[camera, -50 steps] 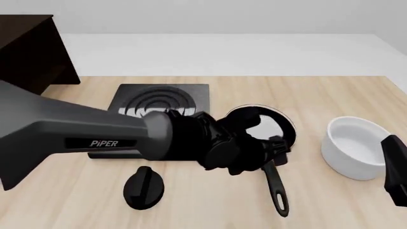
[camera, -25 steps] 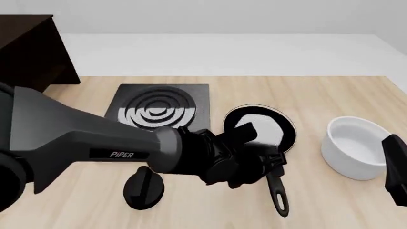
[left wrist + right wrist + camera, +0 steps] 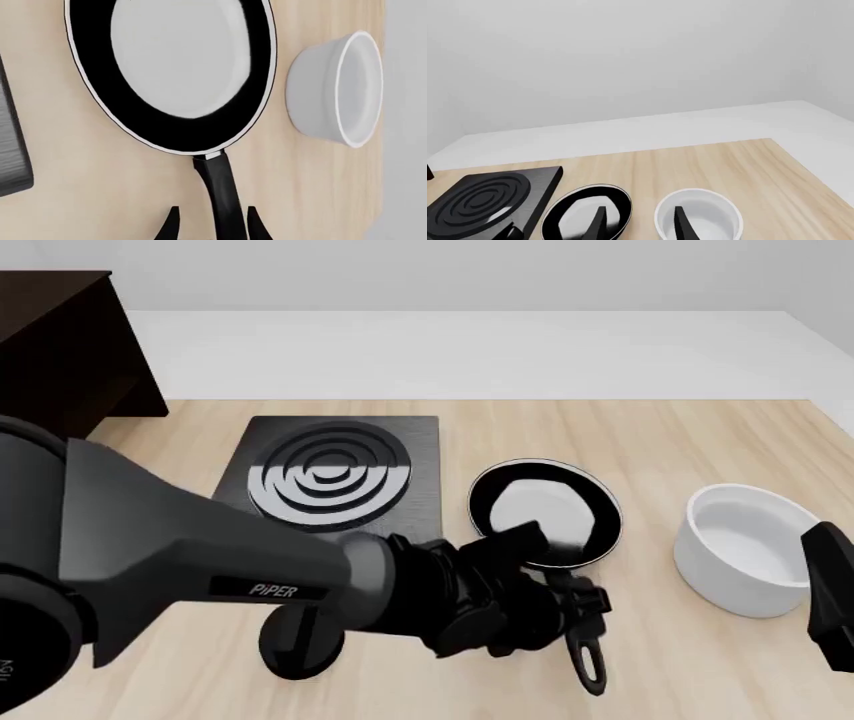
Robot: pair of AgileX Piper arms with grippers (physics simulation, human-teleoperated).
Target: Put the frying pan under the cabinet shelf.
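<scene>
One frying pan point(image 3: 545, 512) lay flat on the wooden surface point(image 3: 694, 440), its handle running between the left gripper point(image 3: 210, 226) fingers point(image 3: 169, 225), which stood spread and not touching it. One white pot point(image 3: 742, 548) sat beside the pan, beyond the fingers. One stove plate point(image 3: 334, 475), one knob point(image 3: 296, 640) and one cabinet shelf point(image 3: 60, 345) were visible. The right gripper point(image 3: 637, 224) fingers hung apart, grasping nothing

Plain white wall point(image 3: 627, 60), pale floor point(image 3: 467, 350)

A light wooden table point(image 3: 707, 435) carries a black stove plate point(image 3: 334, 480), the frying pan point(image 3: 545, 514) beside it, and a white pot point(image 3: 742, 548) near the right edge. A black knob point(image 3: 302, 636) lies in front of the stove plate, and the cabinet shelf point(image 3: 67, 350) stands at the far left corner.
</scene>
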